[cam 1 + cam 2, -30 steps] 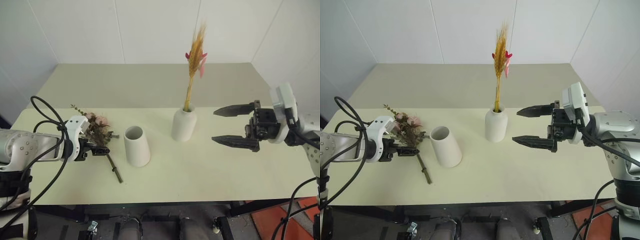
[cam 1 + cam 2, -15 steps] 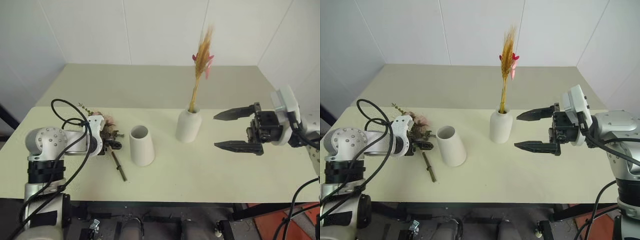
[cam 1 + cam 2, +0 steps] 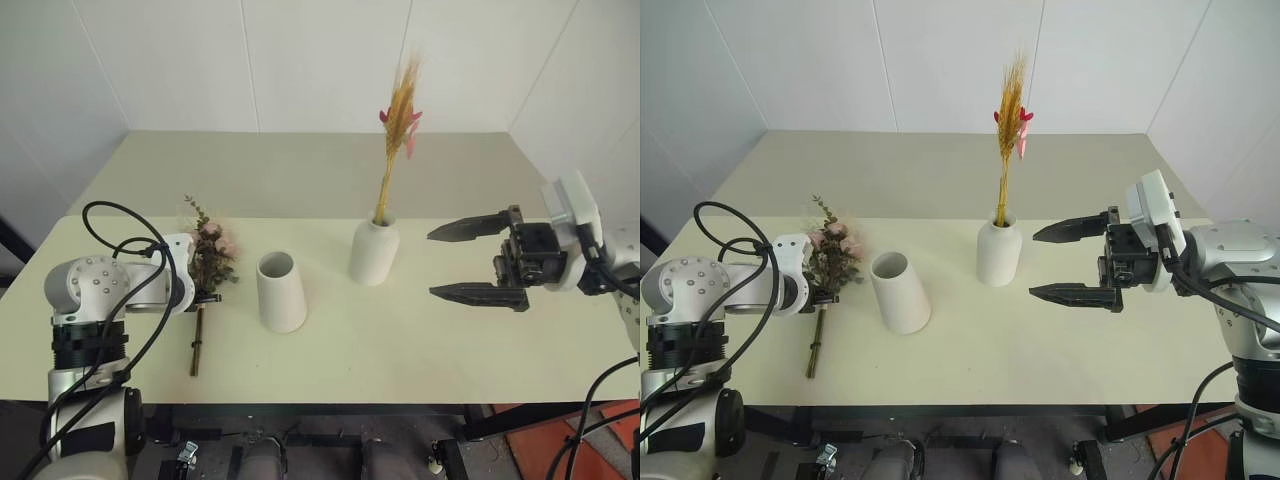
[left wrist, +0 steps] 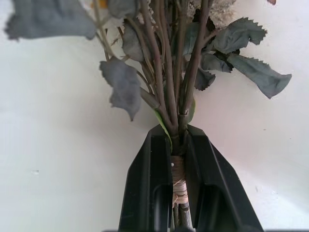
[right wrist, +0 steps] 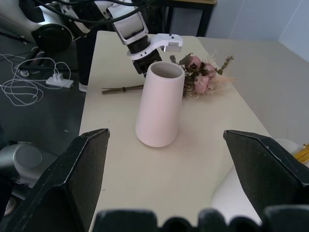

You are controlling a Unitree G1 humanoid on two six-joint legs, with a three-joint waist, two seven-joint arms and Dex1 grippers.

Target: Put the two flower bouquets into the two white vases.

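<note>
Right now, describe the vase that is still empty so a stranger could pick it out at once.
On the pale green table, two white vases stand side by side near the middle. The empty vase is the one on the robot's left, next to the rose bouquet clamped in the left gripper. It is a plain cone with a wide open mouth, whereas the bottle-shaped vase holds a golden stalk.

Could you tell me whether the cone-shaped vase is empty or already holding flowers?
Empty. The cone vase shows a bare open mouth; the rose bouquet is beside it in the left gripper.
</note>
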